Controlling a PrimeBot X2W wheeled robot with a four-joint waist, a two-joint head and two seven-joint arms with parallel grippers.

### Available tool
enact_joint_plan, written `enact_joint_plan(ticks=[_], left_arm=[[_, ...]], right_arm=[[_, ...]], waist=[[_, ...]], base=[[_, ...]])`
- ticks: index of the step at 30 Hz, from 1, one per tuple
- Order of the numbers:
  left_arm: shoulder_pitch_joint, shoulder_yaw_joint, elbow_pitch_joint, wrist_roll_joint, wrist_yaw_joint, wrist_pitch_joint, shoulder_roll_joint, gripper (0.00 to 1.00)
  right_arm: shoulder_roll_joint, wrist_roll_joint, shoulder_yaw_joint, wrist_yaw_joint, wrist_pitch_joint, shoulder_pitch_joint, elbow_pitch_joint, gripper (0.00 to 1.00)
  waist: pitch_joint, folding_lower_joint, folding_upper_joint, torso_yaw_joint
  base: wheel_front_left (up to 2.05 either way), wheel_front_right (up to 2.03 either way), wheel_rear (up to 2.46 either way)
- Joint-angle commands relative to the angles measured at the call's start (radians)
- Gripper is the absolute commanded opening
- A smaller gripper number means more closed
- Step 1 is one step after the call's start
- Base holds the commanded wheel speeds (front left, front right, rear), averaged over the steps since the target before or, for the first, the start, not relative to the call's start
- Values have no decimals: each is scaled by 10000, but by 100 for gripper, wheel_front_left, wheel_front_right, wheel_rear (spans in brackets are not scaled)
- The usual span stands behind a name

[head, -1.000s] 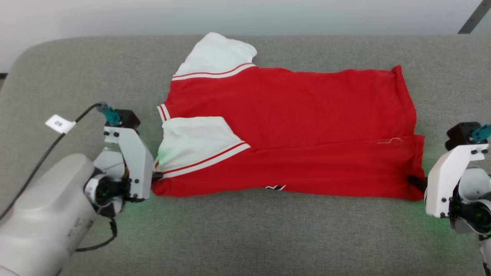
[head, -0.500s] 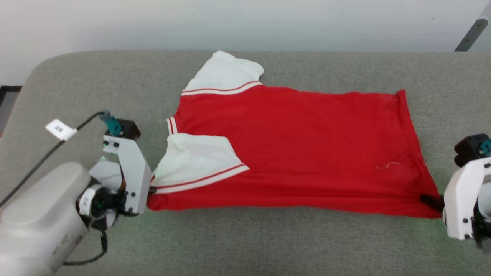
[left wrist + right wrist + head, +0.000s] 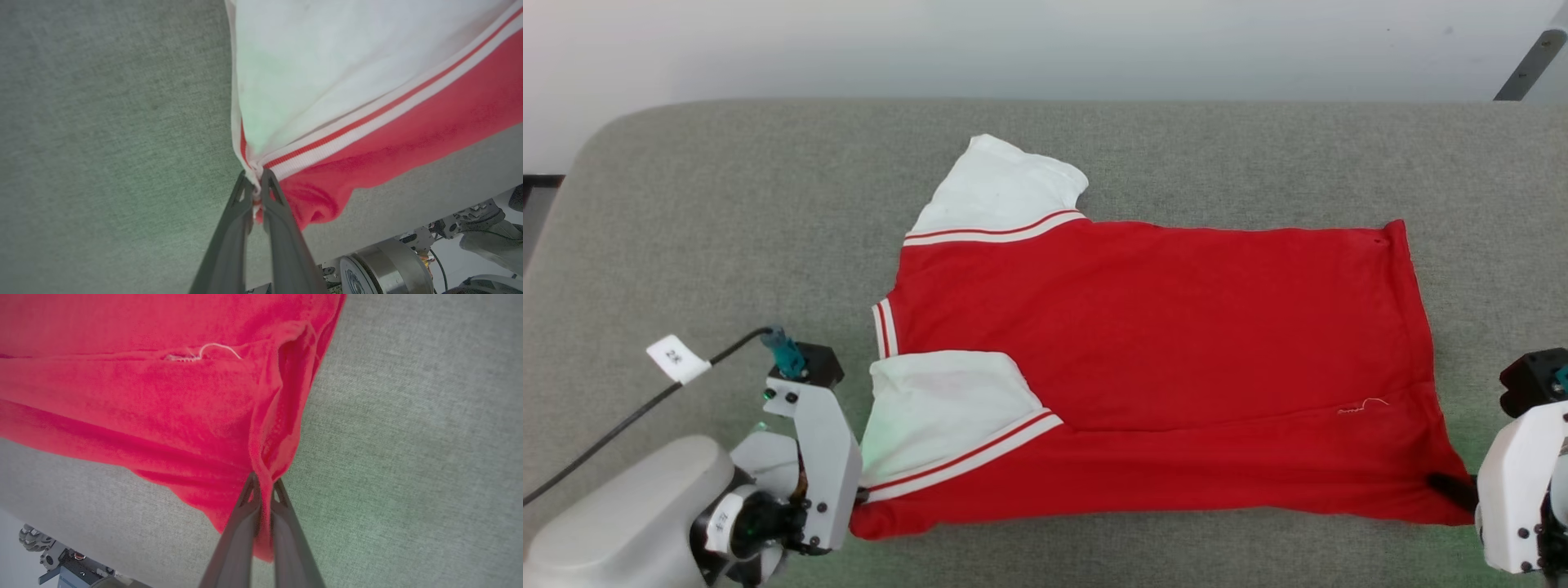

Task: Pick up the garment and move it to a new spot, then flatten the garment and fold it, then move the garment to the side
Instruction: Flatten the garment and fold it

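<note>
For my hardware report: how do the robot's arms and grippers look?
The left gripper and right gripper each have two dark grey fingers with cut-outs near the tips. White wrist brackets carry black screws and a black block with a teal plug. The left forearm is pale grey; a black cable bears a white tag.

garment (image 3: 1160, 343): on counter (image 3: 727, 204), centre, towards front edge | left end effector (image 3: 858, 495): at garment's front-left corner | right end effector (image 3: 1448, 483): at its front-right corner
</note>
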Motion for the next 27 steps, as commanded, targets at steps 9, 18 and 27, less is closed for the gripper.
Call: enact_joint_plan(ticks=[9, 18, 27], left_arm=[[113, 52, 375, 46, 16, -313, -171, 100], [-539, 425, 90, 179, 43, -331, 291, 100], [-1859, 1251, 18, 679, -165, -1203, 512, 100]], right_arm=[[317, -145, 134, -11, -183, -117, 110, 39], [403, -96, -80, -9, -381, -273, -455, 100], [848, -726, -723, -9, -1973, -452, -1916, 100]], waist=[[2, 0, 0, -73], [-40, 0, 0, -207], [295, 0, 0, -748]], base=[[0, 0, 0], [0, 0, 0], [0, 0, 0]])
